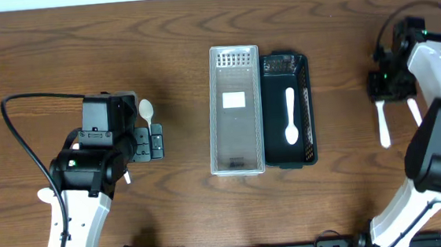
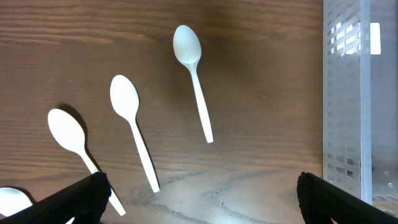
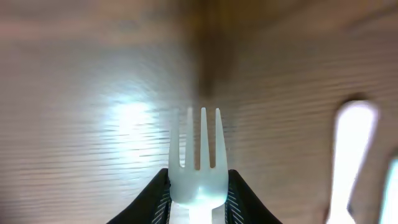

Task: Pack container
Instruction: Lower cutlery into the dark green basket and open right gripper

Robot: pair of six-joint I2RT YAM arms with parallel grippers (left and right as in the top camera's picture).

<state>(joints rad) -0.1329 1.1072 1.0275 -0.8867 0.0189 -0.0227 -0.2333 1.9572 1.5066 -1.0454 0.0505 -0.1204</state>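
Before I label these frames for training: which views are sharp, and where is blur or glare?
Overhead: sharp, evenly lit. Left wrist: spoons crisp, soft shadows beside them. Right wrist: fork in focus, table behind it blurred, with a glare patch left of the tines.

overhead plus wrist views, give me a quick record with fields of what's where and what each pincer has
black basket: mid-table, one white spoon lying inside
clear tray: side by side with the basket, on its left
left pincer: open, over loose spoons on the table
loose spoons count: three whole, a fourth cut off at the frame edge
right pincer: shut on a white fork, tines pointing outward
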